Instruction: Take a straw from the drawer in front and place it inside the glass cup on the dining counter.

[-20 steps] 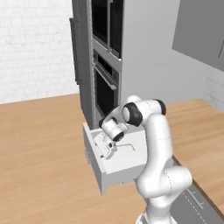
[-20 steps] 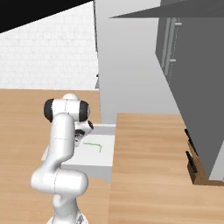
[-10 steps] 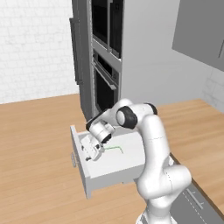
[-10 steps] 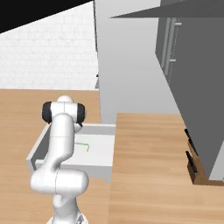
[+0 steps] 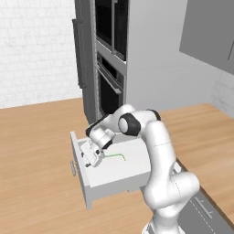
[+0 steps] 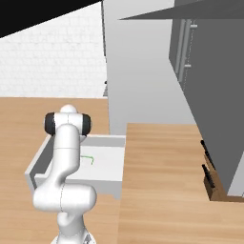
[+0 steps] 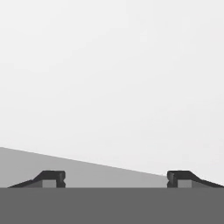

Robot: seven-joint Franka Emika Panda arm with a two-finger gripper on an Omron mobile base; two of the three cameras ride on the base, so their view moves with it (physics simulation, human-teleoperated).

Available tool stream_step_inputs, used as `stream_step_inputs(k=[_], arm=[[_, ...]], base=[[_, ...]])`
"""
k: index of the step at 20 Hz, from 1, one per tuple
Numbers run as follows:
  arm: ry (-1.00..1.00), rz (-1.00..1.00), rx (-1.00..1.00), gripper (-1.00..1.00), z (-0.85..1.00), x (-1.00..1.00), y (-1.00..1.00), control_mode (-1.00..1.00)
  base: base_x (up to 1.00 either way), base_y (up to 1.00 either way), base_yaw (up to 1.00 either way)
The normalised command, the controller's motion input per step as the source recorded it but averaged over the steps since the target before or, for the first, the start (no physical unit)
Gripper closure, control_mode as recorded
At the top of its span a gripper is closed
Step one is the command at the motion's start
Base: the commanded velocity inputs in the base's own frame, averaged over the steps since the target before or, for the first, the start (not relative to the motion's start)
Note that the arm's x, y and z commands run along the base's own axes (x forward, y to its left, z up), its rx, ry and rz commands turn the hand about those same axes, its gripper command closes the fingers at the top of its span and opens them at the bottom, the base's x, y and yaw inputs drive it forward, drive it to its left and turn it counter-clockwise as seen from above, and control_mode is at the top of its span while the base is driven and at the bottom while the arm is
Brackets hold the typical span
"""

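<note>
1 straw (image 5: 115, 156) flat, lengthwise along drawer (image 5: 119, 170) floor

No text, label, brand, number or sign is readable in these pictures; all the surfaces are plain, without any writing on them.

From the right base camera my arm hides part of the straw (image 6: 87, 157); the drawer (image 5: 119, 176) front's handle is too small to read.
</note>
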Motion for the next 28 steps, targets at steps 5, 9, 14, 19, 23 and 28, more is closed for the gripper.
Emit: stream_step_inputs(k=[5, 9, 14, 19, 23, 28], arm=[[-0.15, 0.0, -0.1, -1.0, 0.37, -0.32, -0.25, -1.0], [-0.21, 0.01, -0.19, -1.0, 0.79, -0.29, -0.51, -1.0], [-0.29, 0.07, -0.23, -1.0, 0.55, -0.26, -0.47, -1.0], [-0.07, 0.14, -0.08, -1.0, 0.36, -0.14, -0.53, -1.0], [0.0, 0.15, 0.0, -1.0, 0.3, -0.03, -0.68, -1.0], [0.01, 0.18, 0.0, -1.0, 0.34, -0.01, -0.72, -1.0]], base=[[0.0, 0.0, 0.0], [0.0, 0.0, 0.0], [0.0, 0.0, 0.0], [0.0, 0.0, 0.0], [0.0, 0.0, 0.0], [0.0, 0.0, 0.0]])
